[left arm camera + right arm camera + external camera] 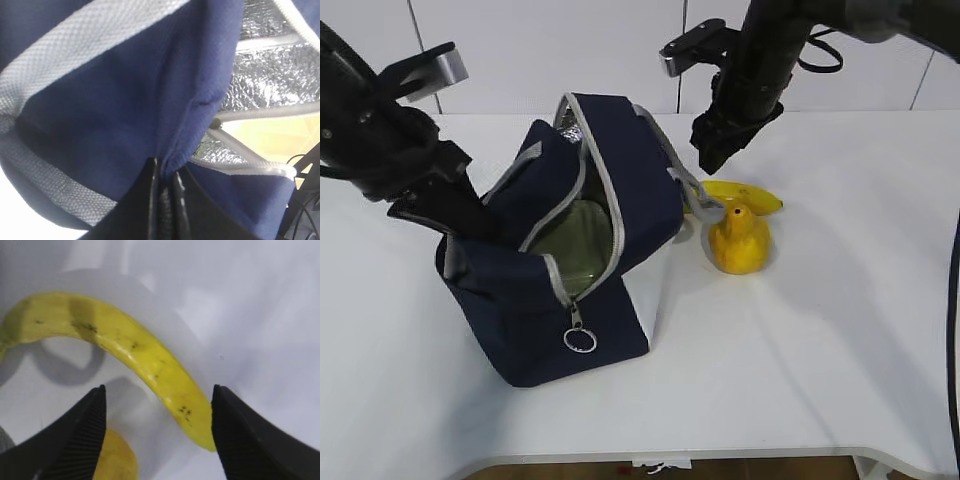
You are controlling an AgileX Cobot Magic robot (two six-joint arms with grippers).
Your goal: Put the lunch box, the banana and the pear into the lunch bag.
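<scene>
Left of centre in the exterior view sits the bag (560,270) on the white desk (820,330), its zipper open and the flap thrown up and back. Inside the opening, the pale green lid of the box (570,250) shows, so the box is in the bag. A metal ring (580,340) hangs from the zipper at the bag's front.

The left claw (470,222) is at the bag's left edge, jaws pinched tight on the navy fabric; the left wrist view shows blue cloth and a grey strap (65,45) filling the frame, with silver lining (270,75) at upper right.

Right of the bag, the pear (740,240) stands on the desk, stem up, with the banana (745,196) lying just behind it, touching or nearly so.

The right claw (710,155) hangs above the banana, upper centre of the frame, jaws spread wide and holding nothing. In the right wrist view the banana (135,355) curves across between the two dark fingers (75,440), pear (115,460) peeking in at the bottom.
</scene>
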